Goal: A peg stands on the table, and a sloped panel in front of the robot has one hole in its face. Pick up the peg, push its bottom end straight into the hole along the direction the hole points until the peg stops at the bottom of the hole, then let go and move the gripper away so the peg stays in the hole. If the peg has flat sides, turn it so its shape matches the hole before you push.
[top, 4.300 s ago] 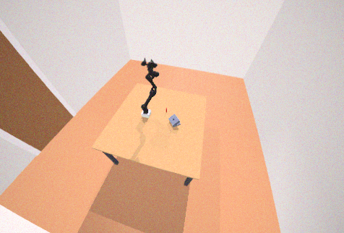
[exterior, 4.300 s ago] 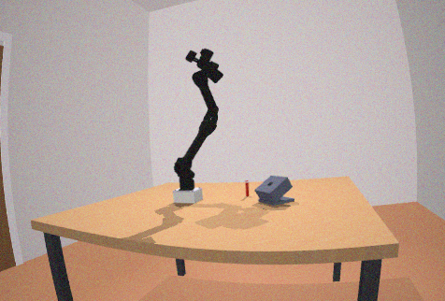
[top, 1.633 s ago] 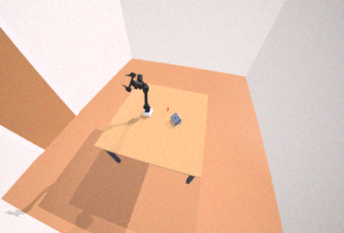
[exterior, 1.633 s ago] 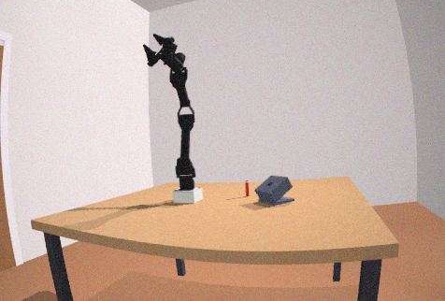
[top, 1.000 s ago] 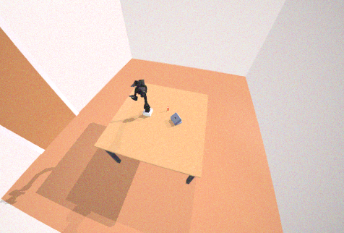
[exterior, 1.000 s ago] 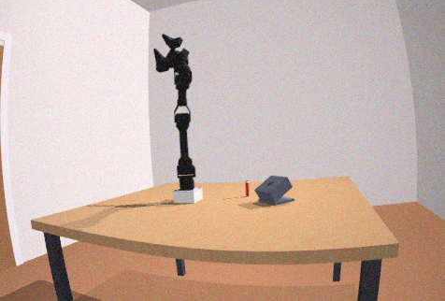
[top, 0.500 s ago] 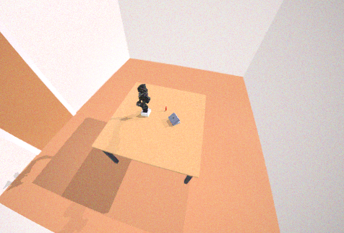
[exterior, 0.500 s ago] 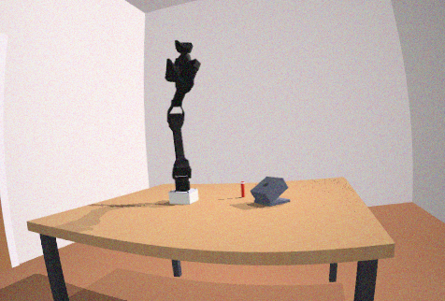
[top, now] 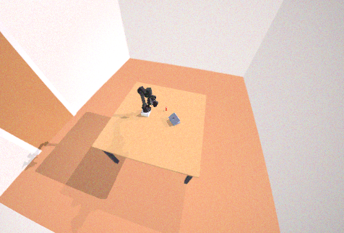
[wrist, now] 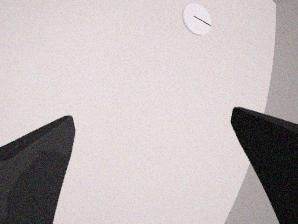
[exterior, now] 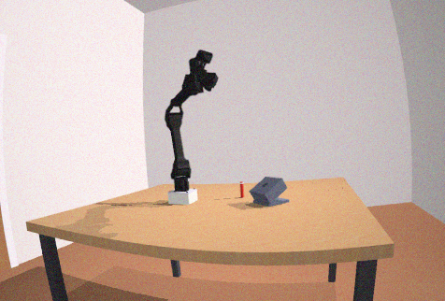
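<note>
A small red peg stands upright on the table, between the arm's base and the panel. Its shape is too small to tell. The blue-grey sloped panel stands beside it, with one small dark hole in its face; the hole's shape cannot be made out. My gripper is open and empty, high above the table and far from both peg and panel. Neither peg nor panel shows in the wrist view.
The arm stands on a white base block on the table. The wrist view shows a pale room surface with a round white disc bearing a thin dark line. Walls stand well beyond the table.
</note>
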{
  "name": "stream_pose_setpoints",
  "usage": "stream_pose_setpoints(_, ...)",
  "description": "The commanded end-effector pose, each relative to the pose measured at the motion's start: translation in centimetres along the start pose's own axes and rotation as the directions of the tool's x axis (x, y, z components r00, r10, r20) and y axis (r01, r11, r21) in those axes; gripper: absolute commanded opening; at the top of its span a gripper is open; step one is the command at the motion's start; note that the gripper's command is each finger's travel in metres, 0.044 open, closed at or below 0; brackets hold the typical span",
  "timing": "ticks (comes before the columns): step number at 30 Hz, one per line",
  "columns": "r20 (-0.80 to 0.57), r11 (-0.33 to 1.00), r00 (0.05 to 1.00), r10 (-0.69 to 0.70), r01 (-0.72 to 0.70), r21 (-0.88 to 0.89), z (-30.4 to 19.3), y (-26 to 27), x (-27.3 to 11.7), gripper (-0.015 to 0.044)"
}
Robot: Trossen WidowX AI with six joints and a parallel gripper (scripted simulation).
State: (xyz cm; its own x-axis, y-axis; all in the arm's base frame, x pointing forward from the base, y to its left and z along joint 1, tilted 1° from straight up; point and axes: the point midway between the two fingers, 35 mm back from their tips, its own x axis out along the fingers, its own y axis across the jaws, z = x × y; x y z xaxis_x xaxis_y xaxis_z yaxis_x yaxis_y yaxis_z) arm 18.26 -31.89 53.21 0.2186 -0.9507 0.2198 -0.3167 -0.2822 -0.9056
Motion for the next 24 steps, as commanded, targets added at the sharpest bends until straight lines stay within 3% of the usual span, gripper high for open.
stream_pose_setpoints(1, 0.094, 0.999, 0.995, 0.03, -0.026, -0.04, 3.2, 1.0, -0.1, 0.044)
stream_pose_setpoints(12, 0.329, 0.985, 0.938, 0.112, -0.062, -0.158, 11.4, 3.3, -1.8, 0.044)
stream_pose_setpoints(24, 0.554, 0.948, 0.804, 0.215, -0.036, -0.315, 19.8, 6.2, -5.9, 0.044)
